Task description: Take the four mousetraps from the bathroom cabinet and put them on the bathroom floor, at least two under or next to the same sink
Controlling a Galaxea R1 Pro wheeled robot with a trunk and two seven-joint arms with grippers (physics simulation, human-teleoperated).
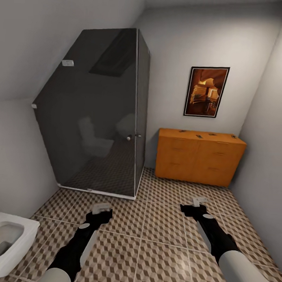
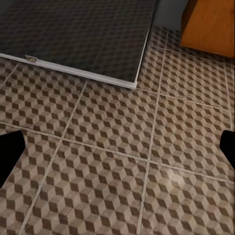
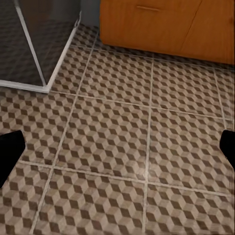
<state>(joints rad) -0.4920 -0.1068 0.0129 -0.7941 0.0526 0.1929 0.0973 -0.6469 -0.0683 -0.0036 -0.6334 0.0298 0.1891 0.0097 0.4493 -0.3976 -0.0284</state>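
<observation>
The orange-brown cabinet (image 1: 199,157) stands against the far wall, right of centre; its corner (image 2: 210,24) and front (image 3: 161,22) also show in the wrist views. Several small mousetraps (image 1: 199,136) lie on its flat top, too small for detail. The cube-patterned bathroom floor (image 1: 154,231) spreads between me and the cabinet. My left gripper (image 1: 101,208) (image 2: 117,152) and right gripper (image 1: 195,206) (image 3: 117,152) hover low over the tiles, well short of the cabinet. Both are open and hold nothing. The bathroom sink is out of view.
A dark glass shower enclosure (image 1: 97,115) fills the left rear, its white base rail (image 2: 78,71) at floor level. A white toilet (image 1: 7,238) sits at the near left. A framed picture (image 1: 206,91) hangs above the cabinet. Walls close in on the right.
</observation>
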